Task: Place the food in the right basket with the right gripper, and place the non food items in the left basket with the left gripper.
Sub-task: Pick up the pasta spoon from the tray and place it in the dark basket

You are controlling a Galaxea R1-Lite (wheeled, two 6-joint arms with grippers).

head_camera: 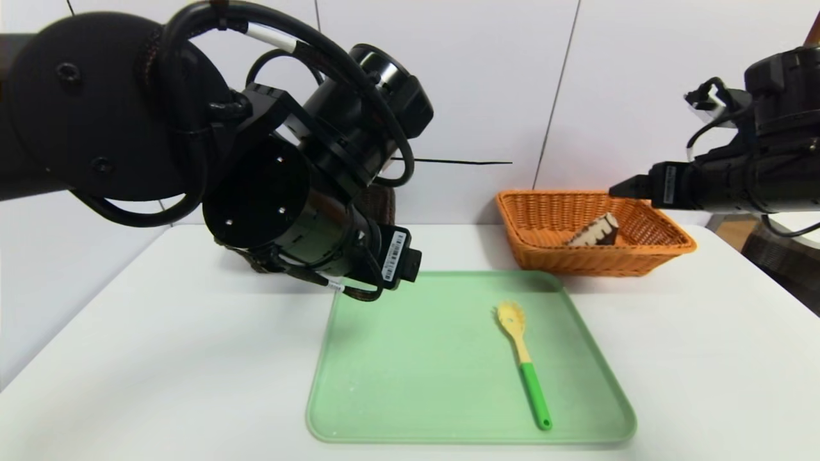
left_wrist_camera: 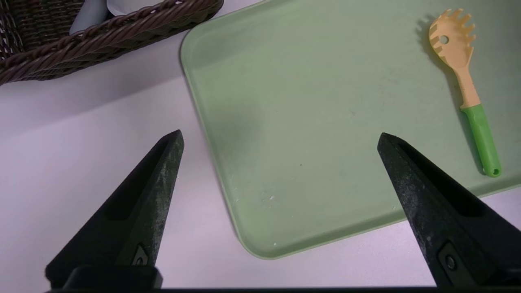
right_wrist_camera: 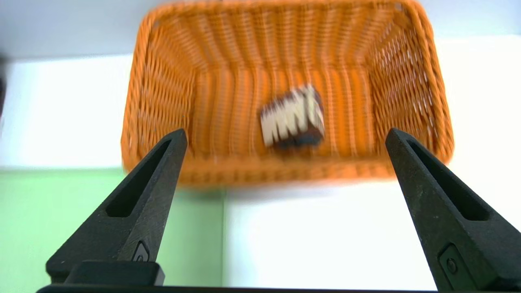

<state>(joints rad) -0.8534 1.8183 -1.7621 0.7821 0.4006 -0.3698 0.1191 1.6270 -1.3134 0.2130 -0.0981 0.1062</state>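
Food item, a brown wedge with pale stripes, lies inside the orange basket at the far right of the table, leaning against the basket's near wall as the head view shows it. It touches no gripper. Judgement: the food half of the task looks done, since nothing else edible is visible on the tray.

Right gripper: claw released, both fingers spread wide, nothing between them. Held above and on the near side of the orange basket, pointing forward and somewhat downward at it. The wedge sits well beyond the fingertips.

Pasta spoon, yellow head with a green handle, lies flat on the right half of the green tray, head toward the far side, handle toward the near edge. It is the only thing on the tray. Judgement: non-food, so it belongs in the left basket via the left gripper.

Left gripper: claw released, empty, fingers wide apart. Hovers over the tray's left edge, angled forward and down, well apart from the spoon. Dark wicker basket sits just beyond the tray's far left corner and holds something pale, not identifiable.

Next move, as judged: left arm must cross rightward over the tray to reach the spoon handle.
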